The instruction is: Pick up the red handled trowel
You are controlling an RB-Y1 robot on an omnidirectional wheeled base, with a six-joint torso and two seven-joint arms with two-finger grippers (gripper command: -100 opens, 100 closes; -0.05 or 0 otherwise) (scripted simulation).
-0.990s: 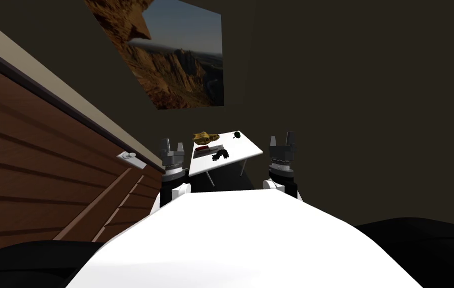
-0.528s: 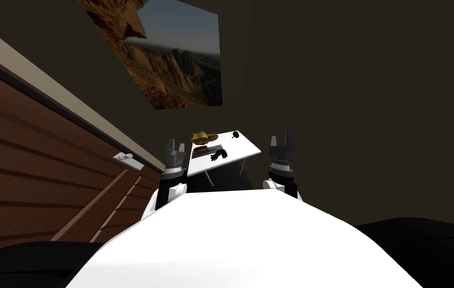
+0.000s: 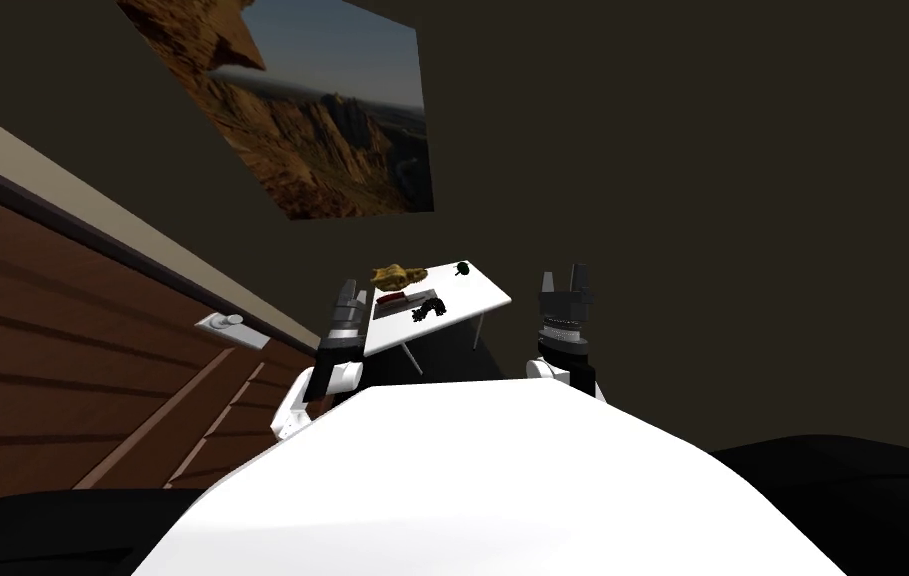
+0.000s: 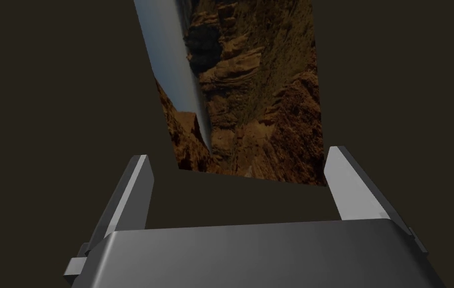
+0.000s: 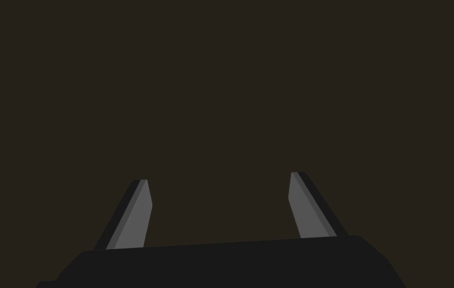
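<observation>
Red-handled trowel (image 3: 394, 297) on far white table (image 3: 477, 292); left gripper (image 3: 350, 291) by table's left edge, right gripper (image 3: 563, 275) right of table; both fingers spread wide, empty

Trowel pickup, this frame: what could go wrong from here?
1. The red-handled trowel lies close between a yellow-brown lumpy object and a black tangled object on the small white table; a reach might knock them.
2. The open left gripper faces the canyon wall picture, not the table, and could clip the table's edge beside it.
</observation>
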